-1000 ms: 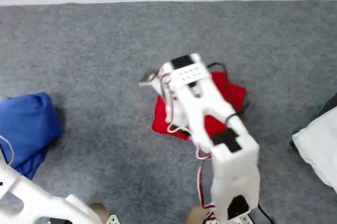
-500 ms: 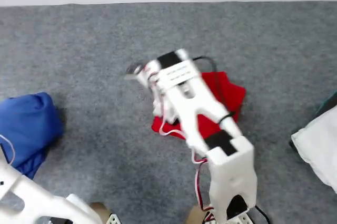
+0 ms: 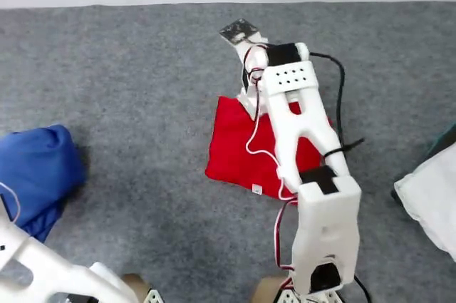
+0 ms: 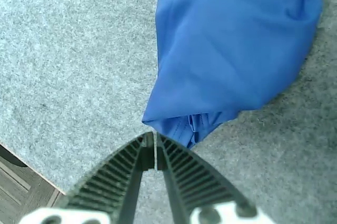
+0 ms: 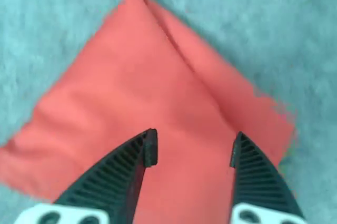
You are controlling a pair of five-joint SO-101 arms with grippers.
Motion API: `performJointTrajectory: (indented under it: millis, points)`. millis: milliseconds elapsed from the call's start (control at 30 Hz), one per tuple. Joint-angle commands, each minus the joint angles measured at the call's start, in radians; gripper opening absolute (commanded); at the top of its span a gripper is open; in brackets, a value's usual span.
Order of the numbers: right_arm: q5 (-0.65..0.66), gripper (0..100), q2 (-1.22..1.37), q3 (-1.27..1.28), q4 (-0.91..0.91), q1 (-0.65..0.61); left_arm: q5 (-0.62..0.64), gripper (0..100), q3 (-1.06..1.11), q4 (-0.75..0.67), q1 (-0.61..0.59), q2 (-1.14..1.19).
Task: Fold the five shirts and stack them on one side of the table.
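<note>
- Bright, even light lies across the grey bench [image 3: 128, 68].
- The blue shirt [image 3: 35, 164] throws a soft, faint shadow onto the bench just beside it.

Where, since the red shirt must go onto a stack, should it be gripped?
The red shirt lies folded flat on the table, so probably pinch its bare near-left corner from above, where the open right gripper can get an edge.

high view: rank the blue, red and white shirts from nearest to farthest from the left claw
1. Blue shirt, at the left, right by the left claw.
2. Red shirt, in the middle.
3. White shirt, far right edge.
</note>
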Motion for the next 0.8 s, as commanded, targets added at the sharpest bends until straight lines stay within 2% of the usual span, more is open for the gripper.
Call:
performJointTrajectory:
  millis: [0, 233, 400, 600, 767]
  points:
    - [-0.012, 20.9, 0.044, -0.074, -0.074, -0.041, -0.006, 2, -0.002, -0.018, -0.002, -0.020]
    - [-0.009, 4.0, 0.236, -0.149, -0.162, -0.044, -0.006, 2, -0.002, -0.018, -0.003, -0.020]
    - [-0.003, 3.6, 0.351, -0.325, -0.142, -0.099, -0.006, 2, -0.001, -0.018, -0.002, -0.020]
    - [0.072, 3.6, 0.440, -0.559, -0.030, -0.200, -0.006, 2, -0.001, -0.018, -0.002, -0.020]
    - [0.072, 3.6, 0.464, -0.713, 0.088, -0.189, -0.006, 2, -0.001, -0.018, -0.002, -0.018]
